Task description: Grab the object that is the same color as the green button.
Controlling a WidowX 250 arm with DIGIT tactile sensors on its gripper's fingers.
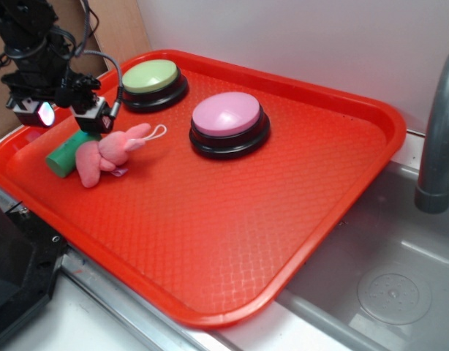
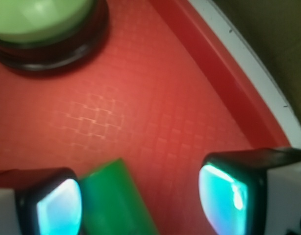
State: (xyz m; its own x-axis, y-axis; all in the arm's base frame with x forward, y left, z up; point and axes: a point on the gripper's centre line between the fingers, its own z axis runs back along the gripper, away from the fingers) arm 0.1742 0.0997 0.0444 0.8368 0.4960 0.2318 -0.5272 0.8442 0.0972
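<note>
Red tray [image 1: 305, 212]: textured plastic, it carries everything on it and sits beside a grey sink [image 1: 385, 278].
Cylinder [image 1: 66, 156]: solid green, lying on its side near the tray's left edge. In the exterior view the toy touches its right side. In the wrist view its end [image 2: 113, 200] shows at the bottom, just beside my left pad and partly inside the gap.
My gripper [image 1: 63, 115]: spread wide, hanging above the cylinder's rear end, closed on nothing. From the wrist, bare tray shows across most of the gap.
Pads [image 2: 221, 198]: 2, each glowing cyan-white in a black frame. The other one [image 2: 60, 208] is at the lower right of the wrist view, clear of the cylinder.
Contact: I cannot tell whether the left pad touches the cylinder or only overlaps it in view.
Green button [image 1: 151, 77]: pale yellow-green dome on a black base, at the tray's back, just behind my gripper. The wrist view catches its edge [image 2: 40, 19] at top left.
Pink button [image 1: 228, 115]: lilac dome on a black base, right of the green one and apart from it.
Toy [image 1: 107, 152]: pink plush with a thin white loop, lying between the cylinder and the pink button.
Pipe [image 1: 436, 139]: grey, upright, at the right edge over the sink.
</note>
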